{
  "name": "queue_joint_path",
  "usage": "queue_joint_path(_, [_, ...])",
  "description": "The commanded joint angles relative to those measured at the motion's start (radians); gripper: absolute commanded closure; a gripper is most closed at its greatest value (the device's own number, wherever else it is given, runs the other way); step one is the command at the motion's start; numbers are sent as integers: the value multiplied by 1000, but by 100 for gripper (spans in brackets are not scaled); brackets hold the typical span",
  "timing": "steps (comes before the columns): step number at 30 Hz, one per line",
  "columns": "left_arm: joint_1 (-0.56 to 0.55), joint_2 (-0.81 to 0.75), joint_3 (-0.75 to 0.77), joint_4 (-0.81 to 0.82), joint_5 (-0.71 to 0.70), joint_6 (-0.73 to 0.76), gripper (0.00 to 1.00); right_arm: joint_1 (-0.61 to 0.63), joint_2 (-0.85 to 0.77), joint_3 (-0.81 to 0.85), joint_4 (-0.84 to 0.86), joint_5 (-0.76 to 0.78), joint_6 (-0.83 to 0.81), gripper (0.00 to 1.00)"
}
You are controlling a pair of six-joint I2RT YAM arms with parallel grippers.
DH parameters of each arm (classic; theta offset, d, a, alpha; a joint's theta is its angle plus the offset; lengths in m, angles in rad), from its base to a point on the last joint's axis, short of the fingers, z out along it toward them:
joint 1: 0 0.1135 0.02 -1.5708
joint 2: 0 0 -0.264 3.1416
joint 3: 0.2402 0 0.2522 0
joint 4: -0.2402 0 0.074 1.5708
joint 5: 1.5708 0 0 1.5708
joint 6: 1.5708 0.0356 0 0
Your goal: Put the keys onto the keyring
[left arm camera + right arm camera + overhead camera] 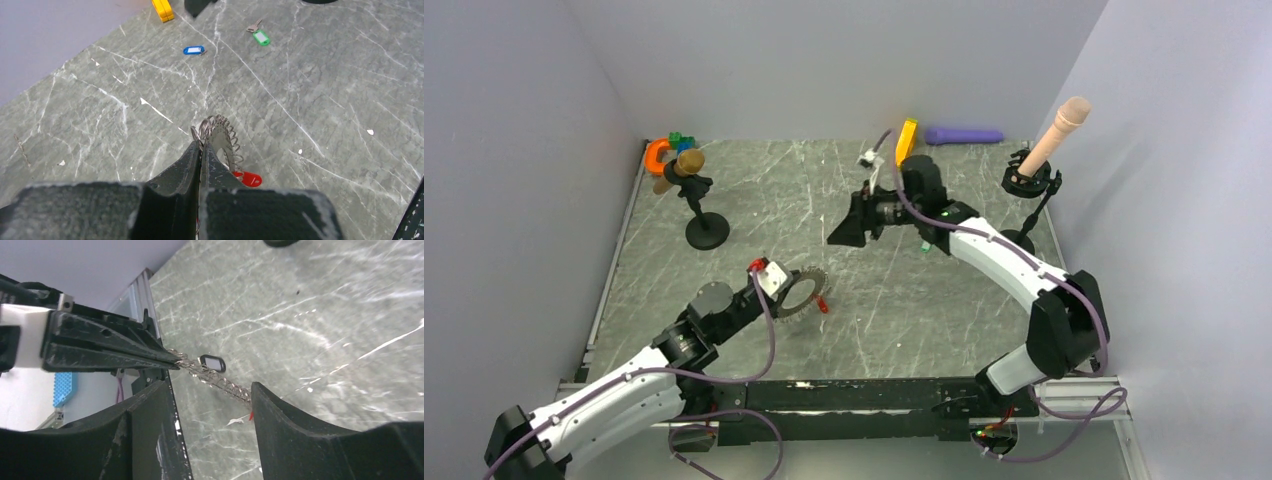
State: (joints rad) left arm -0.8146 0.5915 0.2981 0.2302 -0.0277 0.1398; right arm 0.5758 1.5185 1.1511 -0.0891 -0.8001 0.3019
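Note:
My left gripper (776, 281) (201, 145) is shut on the keyring (804, 292) (223, 136), a coiled wire loop that it holds upright over the table. The red key (823, 305) (248, 178) sits at the loop's lower end, touching the coil. In the right wrist view the black-rimmed key (212, 362) lies against the keyring (227, 386), right by the left fingertips. The blue key (194, 50) and green key (261, 37) lie loose on the table farther out. My right gripper (844, 232) (207, 385) is open and empty, pointing at the loop from a short way off.
A yellow block (906, 140) (163, 9) and a purple cylinder (964, 135) lie at the back. A black stand (699, 205) near an orange horseshoe piece (657, 155) is at back left. A stand with a tan rod (1051, 140) is at back right. Walls close in the sides.

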Motion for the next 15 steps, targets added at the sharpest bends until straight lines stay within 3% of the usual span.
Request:
queue_joint_path(1, [53, 80, 152, -4, 75, -44, 100, -69, -85, 16, 30, -174, -124, 33])
queue_joint_path(7, [159, 337, 352, -28, 105, -180, 100, -153, -150, -5, 21, -199, -201, 32])
queue_joint_path(11, [217, 464, 482, -38, 88, -121, 100, -213, -184, -39, 73, -228, -178, 32])
queue_joint_path(15, [321, 553, 602, -74, 233, -106, 100, -242, -206, -59, 115, -234, -159, 32])
